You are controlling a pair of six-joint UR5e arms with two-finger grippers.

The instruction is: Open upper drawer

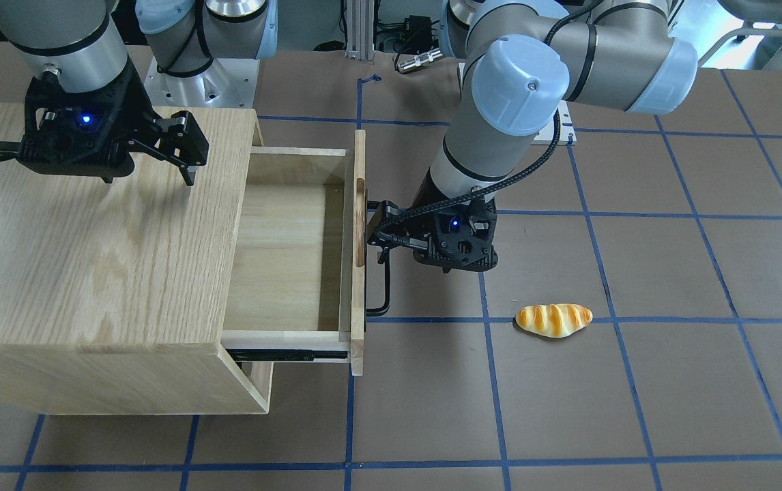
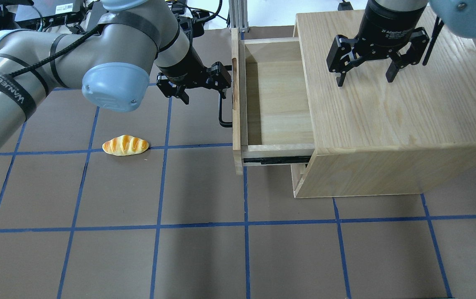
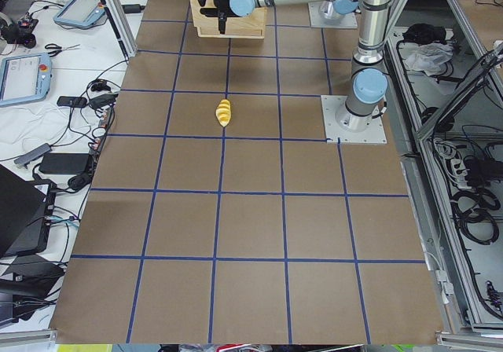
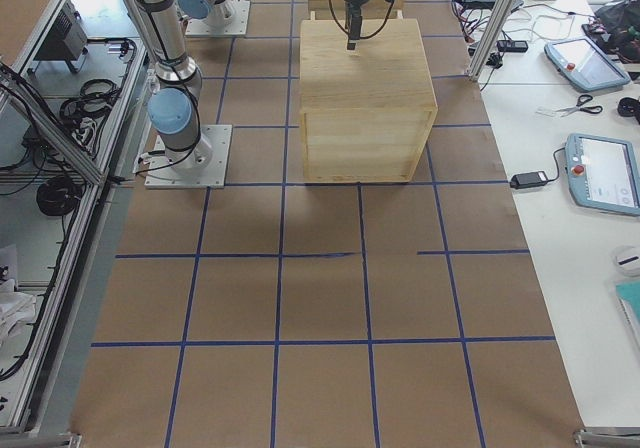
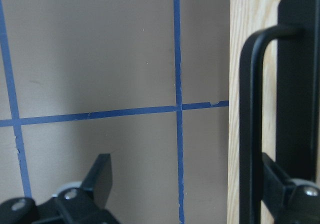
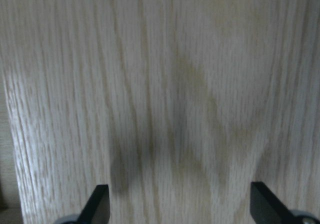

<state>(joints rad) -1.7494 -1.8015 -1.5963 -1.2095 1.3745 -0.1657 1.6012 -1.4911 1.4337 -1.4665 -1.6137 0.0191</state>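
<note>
The upper drawer [image 1: 288, 245] stands pulled well out of the light-wood cabinet [image 1: 77, 259], its inside bare; it also shows in the overhead view [image 2: 277, 108]. Its black bar handle [image 1: 385, 293] runs along the front panel. My left gripper [image 1: 383, 232] is at the handle's upper part. In the left wrist view the gripper [image 5: 185, 159] is open, with its fingers wide apart. The handle [image 5: 250, 134] stands between them, close to the right finger [image 5: 280, 184]. My right gripper [image 2: 364, 74] hangs open and empty just above the cabinet top [image 2: 408, 116].
A toy bread roll [image 1: 553, 320] lies on the brown mat beside the left arm, also in the overhead view [image 2: 125, 145]. The lower front panel [image 2: 298, 174] sits under the drawer. Blue tape lines grid the table.
</note>
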